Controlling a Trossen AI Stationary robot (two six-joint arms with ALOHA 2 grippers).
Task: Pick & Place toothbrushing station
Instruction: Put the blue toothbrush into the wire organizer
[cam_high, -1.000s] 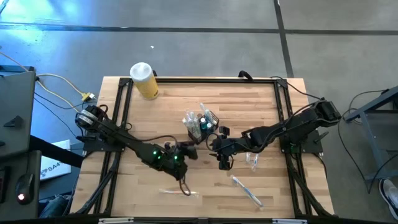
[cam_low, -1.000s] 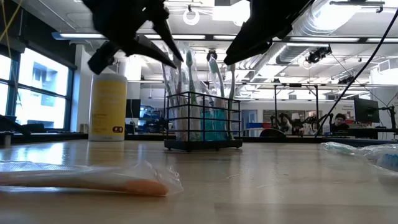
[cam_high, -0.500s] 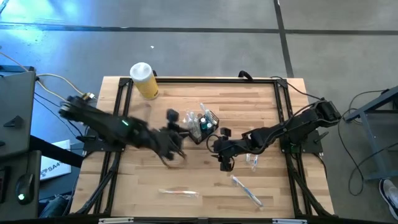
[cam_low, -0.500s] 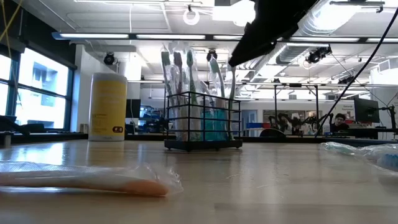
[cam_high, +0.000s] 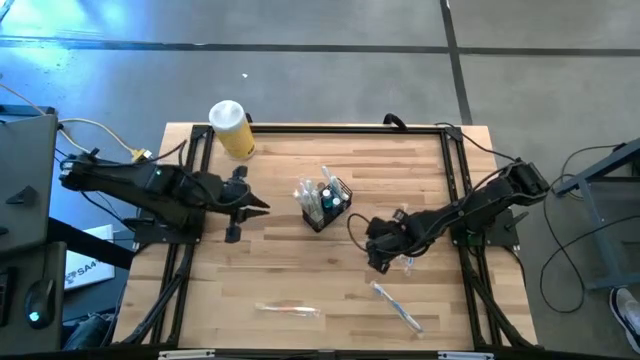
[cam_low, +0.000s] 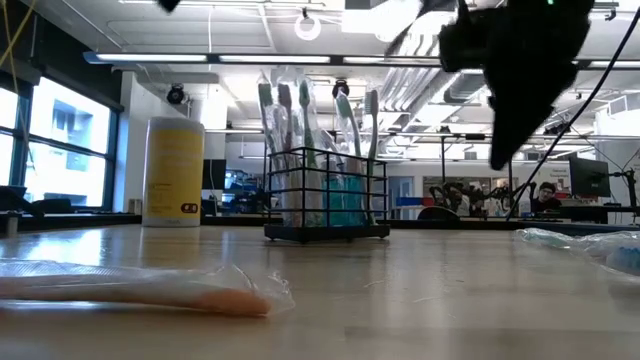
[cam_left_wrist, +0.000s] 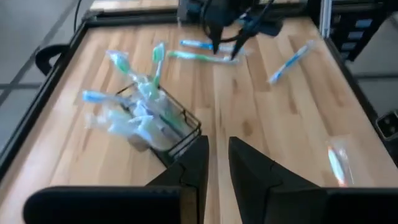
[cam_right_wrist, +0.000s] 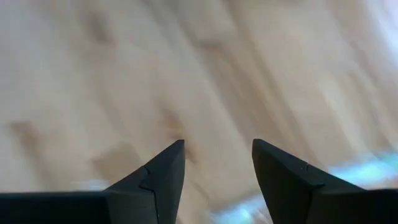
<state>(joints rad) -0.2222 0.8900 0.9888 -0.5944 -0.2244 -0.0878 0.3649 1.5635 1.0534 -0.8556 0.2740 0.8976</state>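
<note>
The toothbrushing station, a small black slatted caddy (cam_high: 325, 205), stands on its base at the table's middle with several wrapped toothbrushes upright in it; it also shows in the low view (cam_low: 327, 195) and the left wrist view (cam_left_wrist: 158, 127). My left gripper (cam_high: 260, 208) hovers to the caddy's left, fingers nearly together and empty (cam_left_wrist: 217, 146). My right gripper (cam_high: 378, 258) is open and empty over bare wood to the caddy's near right (cam_right_wrist: 217, 149), pointing down (cam_low: 505, 155).
A yellow jar with a white lid (cam_high: 232, 130) stands at the far left. Wrapped toothbrushes lie flat near the front edge (cam_high: 288, 310), at the front right (cam_high: 398, 305) and beside my right gripper (cam_high: 405, 258). Black rails run along the table's edges.
My left gripper has risen from close by the caddy's near left side and swung toward the table's left and far edges, ending left of the caddy. My right gripper has drawn back from the caddy toward the table's right edge. The caddy and the toothbrushes have stayed where they were.
</note>
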